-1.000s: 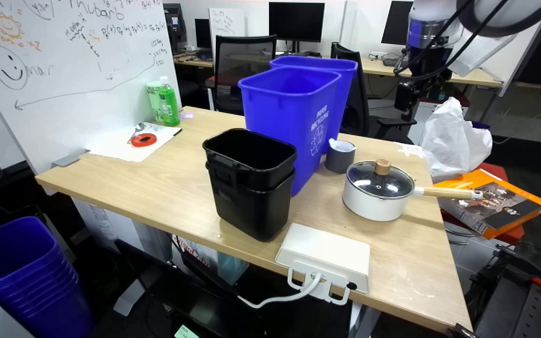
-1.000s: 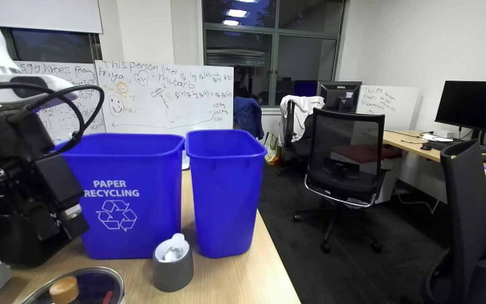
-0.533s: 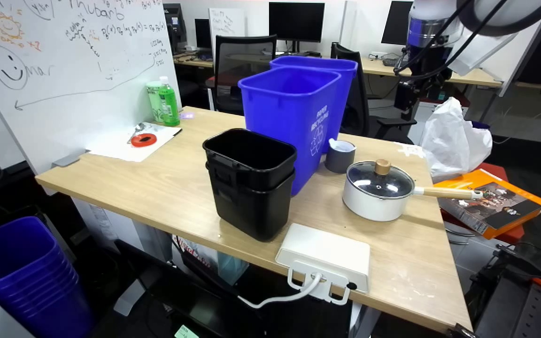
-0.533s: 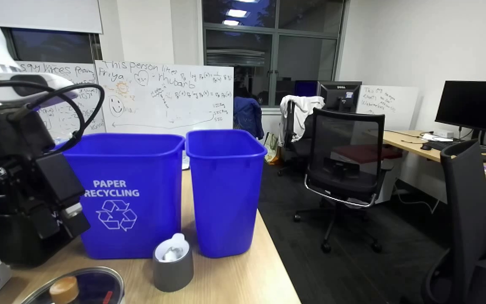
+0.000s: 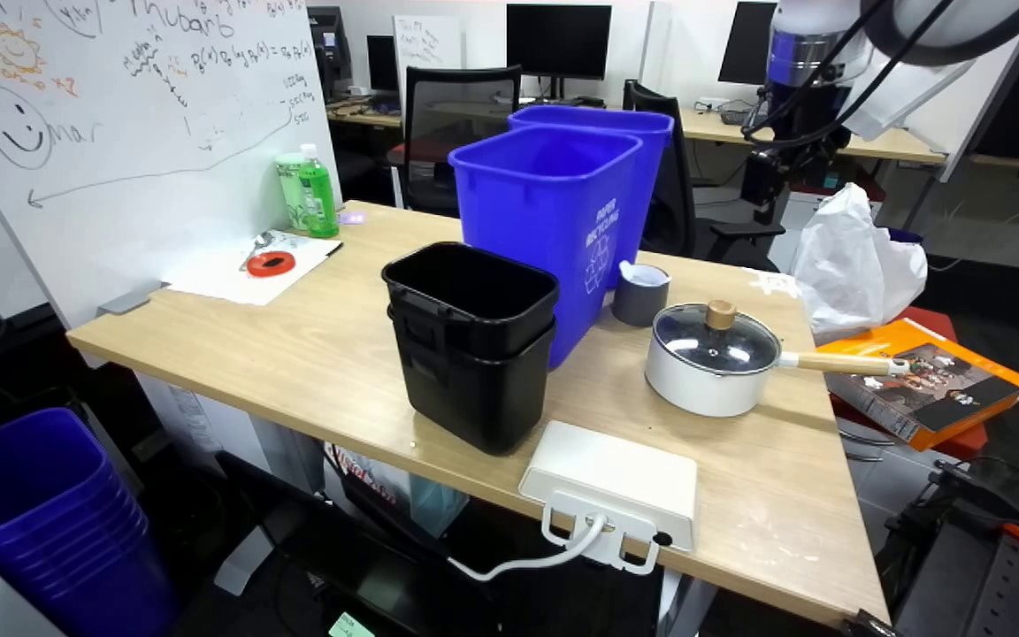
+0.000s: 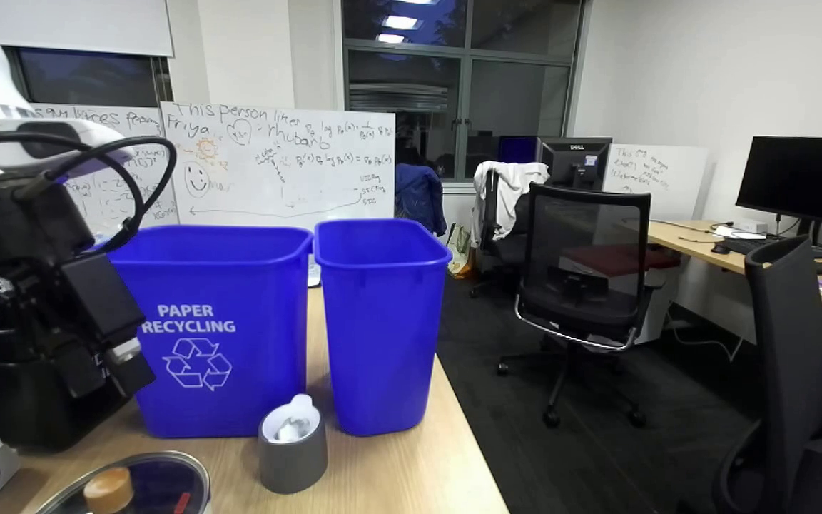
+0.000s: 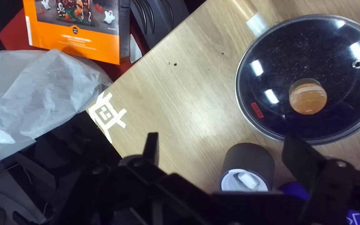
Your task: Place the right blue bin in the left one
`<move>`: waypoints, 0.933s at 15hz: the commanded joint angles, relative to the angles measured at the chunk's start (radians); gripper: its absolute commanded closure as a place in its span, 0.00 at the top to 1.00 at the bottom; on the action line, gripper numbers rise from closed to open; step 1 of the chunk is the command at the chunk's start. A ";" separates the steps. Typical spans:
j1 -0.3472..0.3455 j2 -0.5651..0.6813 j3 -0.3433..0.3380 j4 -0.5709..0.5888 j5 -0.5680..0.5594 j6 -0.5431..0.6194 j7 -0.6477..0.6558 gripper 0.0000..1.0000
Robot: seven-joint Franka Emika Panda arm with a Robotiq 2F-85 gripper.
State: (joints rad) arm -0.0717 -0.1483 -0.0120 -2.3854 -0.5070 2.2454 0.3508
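The left blue bin, with white recycling print, stands upright on the table, and it also shows in an exterior view. The right one, a plain blue bin, stands upright close beside it; in an exterior view it is partly hidden behind the left bin. My gripper is above the table, apart from both bins, on the side of the printed face; it also shows in an exterior view. In the wrist view the gripper has its fingers wide apart with nothing between them. A bit of the left bin shows there.
A grey cup stands before the bins, near a white pot with a glass lid. Stacked black bins stand beside the left blue bin. A white box lies at the table's edge. A whiteboard borders the table.
My gripper and its cable have shifted only very slightly, with the cable a little higher. The bins and other objects have not moved.
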 commanded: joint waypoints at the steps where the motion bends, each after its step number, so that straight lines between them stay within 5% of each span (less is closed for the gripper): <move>1: -0.023 0.018 -0.005 0.053 -0.023 0.046 0.069 1.00; 4: -0.050 0.044 -0.025 0.135 -0.025 0.094 0.143 1.00; 10: -0.093 0.209 -0.078 0.310 -0.247 0.142 0.560 1.00; 11: -0.081 0.148 -0.087 0.245 -0.222 0.156 0.467 1.00; 14: -0.074 0.170 -0.094 0.261 -0.225 0.156 0.484 1.00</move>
State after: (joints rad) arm -0.1618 0.0216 -0.0893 -2.1254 -0.7346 2.4026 0.8379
